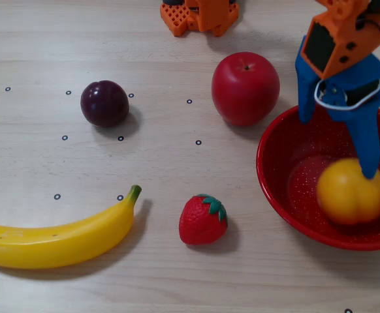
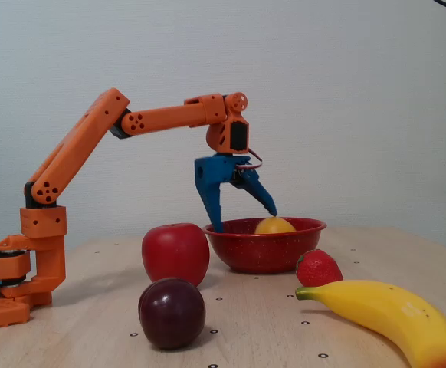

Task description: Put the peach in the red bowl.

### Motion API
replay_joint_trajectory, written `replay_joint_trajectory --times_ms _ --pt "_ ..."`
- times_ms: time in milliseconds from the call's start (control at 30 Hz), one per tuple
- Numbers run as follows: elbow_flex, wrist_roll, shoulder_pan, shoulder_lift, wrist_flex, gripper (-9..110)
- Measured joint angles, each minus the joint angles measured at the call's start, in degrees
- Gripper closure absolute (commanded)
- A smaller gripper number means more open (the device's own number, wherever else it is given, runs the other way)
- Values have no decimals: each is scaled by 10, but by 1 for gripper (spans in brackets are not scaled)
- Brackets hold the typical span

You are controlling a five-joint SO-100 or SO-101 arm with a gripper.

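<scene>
The yellow-orange peach point(image 1: 350, 195) lies inside the red bowl point(image 1: 268, 176) at the right of the overhead view. In the fixed view only the top of the peach point(image 2: 275, 225) shows above the rim of the bowl point(image 2: 261, 249). My blue gripper point(image 1: 337, 147) hangs open over the bowl. Its longer finger ends at the peach's top edge and the other finger stands over the bowl's far rim. In the fixed view the gripper point(image 2: 244, 221) points down into the bowl with its jaws spread wide, and nothing is held between them.
A red apple point(image 1: 245, 88) sits just left of the bowl, and a dark plum point(image 1: 104, 103) lies further left. A strawberry point(image 1: 203, 219) and a banana point(image 1: 59, 238) lie toward the near edge. The orange arm base point(image 1: 200, 14) stands at the top.
</scene>
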Motion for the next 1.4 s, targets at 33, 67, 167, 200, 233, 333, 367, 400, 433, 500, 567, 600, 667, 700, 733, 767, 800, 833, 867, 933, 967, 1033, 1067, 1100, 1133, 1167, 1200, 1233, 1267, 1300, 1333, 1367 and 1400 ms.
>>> replay_joint_trajectory --times_ms 33,67,167,200,233,333,367,400,433,500,567,600,667,700,733,767,800,833,867,933,967,1033,1067,1100,1133,1167,1200,1233,1267,1300,1333,1367,1400 --pt "8 1 1 0 0 45" --pt "18 2 1 3 -5 45" --pt "51 4 -11 47 -8 52" --pt "58 4 -19 66 -9 58" --pt "69 4 -30 96 -17 62" --pt "88 4 -56 181 -38 74" --pt "99 4 -64 218 -47 78" --pt "105 4 -70 245 -53 82" --pt "112 4 -76 273 -54 88" --pt "128 4 -88 323 -60 99" --pt "139 4 -108 361 -61 101" --pt "144 4 -121 374 -61 101" --pt "163 4 -149 405 -61 101" --pt "180 4 -165 424 -61 101" --pt "207 4 -184 451 -63 101" --pt "228 4 -199 472 -71 101" --pt "256 4 -216 498 -81 101" --pt "289 4 -234 526 -91 101" --pt "325 4 -252 557 -102 101" --pt "402 4 -283 621 -129 101" --pt "446 2 -294 655 -145 101" --pt "535 1 -304 726 -180 101" --pt "584 1 -308 765 -197 101" --pt "629 5 -313 799 -210 101" --pt "672 11 -320 833 -224 101" --pt "715 14 -326 865 -239 101" --pt "757 18 -332 896 -256 101" --pt "795 20 -333 924 -268 101" --pt "827 20 -334 946 -280 101" --pt "861 21 -332 972 -300 101" --pt "895 21 -331 1000 -320 101" --pt "939 21 -331 1035 -346 101" --pt "972 21 -331 1063 -363 101"
